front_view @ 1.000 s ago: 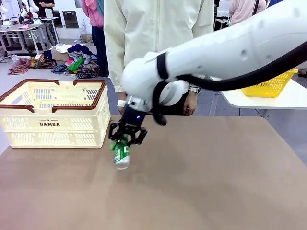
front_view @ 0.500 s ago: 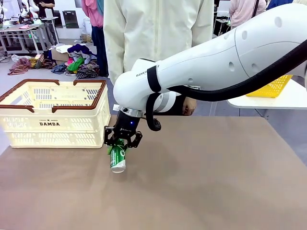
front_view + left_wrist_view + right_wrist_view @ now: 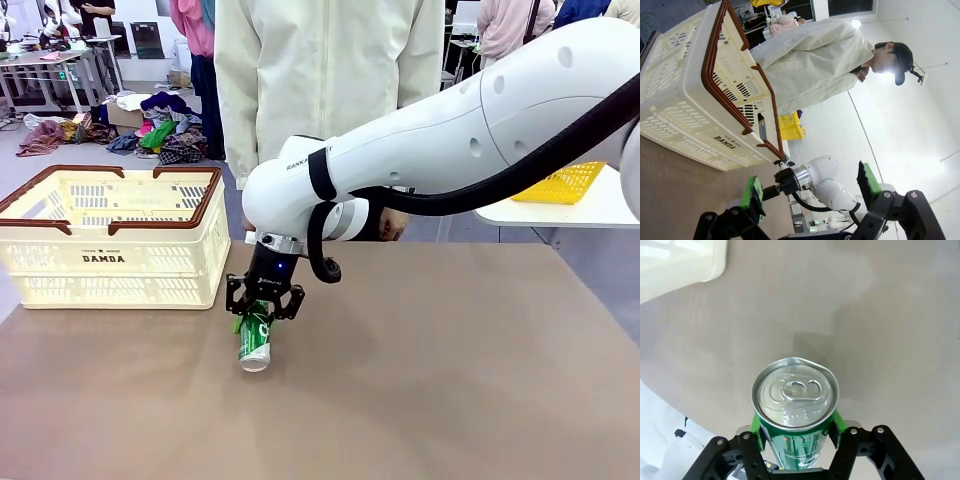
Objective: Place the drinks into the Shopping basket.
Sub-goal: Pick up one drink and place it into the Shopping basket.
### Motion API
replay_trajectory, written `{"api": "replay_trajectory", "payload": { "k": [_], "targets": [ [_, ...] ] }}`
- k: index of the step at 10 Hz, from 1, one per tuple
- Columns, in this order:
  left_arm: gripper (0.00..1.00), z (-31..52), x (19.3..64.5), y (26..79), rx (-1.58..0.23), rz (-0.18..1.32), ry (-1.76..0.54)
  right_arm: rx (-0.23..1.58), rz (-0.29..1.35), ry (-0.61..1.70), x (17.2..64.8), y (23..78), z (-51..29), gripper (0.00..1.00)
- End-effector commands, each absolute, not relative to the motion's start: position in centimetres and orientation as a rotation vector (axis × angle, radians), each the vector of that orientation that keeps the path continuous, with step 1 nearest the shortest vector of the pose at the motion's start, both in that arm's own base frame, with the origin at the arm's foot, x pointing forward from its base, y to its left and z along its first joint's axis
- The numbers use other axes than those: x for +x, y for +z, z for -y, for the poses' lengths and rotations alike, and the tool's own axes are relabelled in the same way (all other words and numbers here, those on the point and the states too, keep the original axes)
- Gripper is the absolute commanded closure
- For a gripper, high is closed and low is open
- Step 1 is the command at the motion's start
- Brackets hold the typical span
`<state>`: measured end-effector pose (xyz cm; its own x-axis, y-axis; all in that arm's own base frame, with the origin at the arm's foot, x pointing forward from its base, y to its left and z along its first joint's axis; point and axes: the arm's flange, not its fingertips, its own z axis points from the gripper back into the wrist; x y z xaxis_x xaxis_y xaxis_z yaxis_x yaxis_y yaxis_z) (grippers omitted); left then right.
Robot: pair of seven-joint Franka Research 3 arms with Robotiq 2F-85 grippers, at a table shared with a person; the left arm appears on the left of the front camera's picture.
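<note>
My right gripper (image 3: 262, 312) is shut on a green can (image 3: 255, 340) with white lettering. The can hangs below the fingers, its silver pull-tab end pointing up toward the gripper. In the right wrist view the can (image 3: 795, 395) sits between the green pads (image 3: 756, 426), with its shadow on the table beyond. The Shopping basket (image 3: 110, 262), cream-white with a dark brown rim and a "DAMDA" label, stands at the table's left, just left of the can. My left gripper (image 3: 810, 187) is open with nothing between its fingers, and its view looks at the basket (image 3: 685, 100).
A person in a cream jacket (image 3: 320, 80) stands at the far edge, one hand (image 3: 395, 222) behind my right arm. A yellow mesh basket (image 3: 560, 185) sits on a white side table at the right. The brown tabletop (image 3: 450, 380) lies bare to the right and front.
My right gripper has kept its hold on the green can. It shifted a little left, then back, and now hangs slightly lower. The arm's elbow has swung lower over the table.
</note>
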<state>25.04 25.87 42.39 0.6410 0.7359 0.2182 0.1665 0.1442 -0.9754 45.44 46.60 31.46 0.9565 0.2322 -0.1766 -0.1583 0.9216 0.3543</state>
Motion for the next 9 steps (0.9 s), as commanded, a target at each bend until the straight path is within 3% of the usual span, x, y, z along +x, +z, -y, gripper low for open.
{"api": "replay_trajectory", "payload": {
  "k": [1, 2, 3, 4, 5, 9],
  "targets": [
    [0.0, -25.9, 24.8, 42.6, -1.404, 0.812, 0.482, 0.347, -0.254, 0.138, 45.7, 32.5, -46.8, 1.0],
    [0.0, -25.9, 24.8, 42.6, -1.404, 0.812, 0.482, 0.339, -0.274, 0.119, 45.9, 32.2, -46.7, 1.0],
    [0.0, -25.9, 24.8, 42.6, -1.404, 0.812, 0.482, 0.325, -0.303, 0.097, 46.0, 31.8, -46.6, 0.79],
    [0.0, -25.9, 24.8, 42.6, -1.404, 0.812, 0.482, 0.324, -0.305, 0.095, 46.1, 31.6, -46.5, 0.23],
    [0.0, -25.9, 24.8, 42.6, -1.404, 0.812, 0.482, 0.32, -0.304, 0.091, 46.1, 31.5, -46.5, 0.0],
    [0.0, -25.9, 24.8, 42.6, -1.404, 0.812, 0.482, 0.312, -0.286, 0.085, 46.0, 31.8, -46.3, 0.0]
  ]
}}
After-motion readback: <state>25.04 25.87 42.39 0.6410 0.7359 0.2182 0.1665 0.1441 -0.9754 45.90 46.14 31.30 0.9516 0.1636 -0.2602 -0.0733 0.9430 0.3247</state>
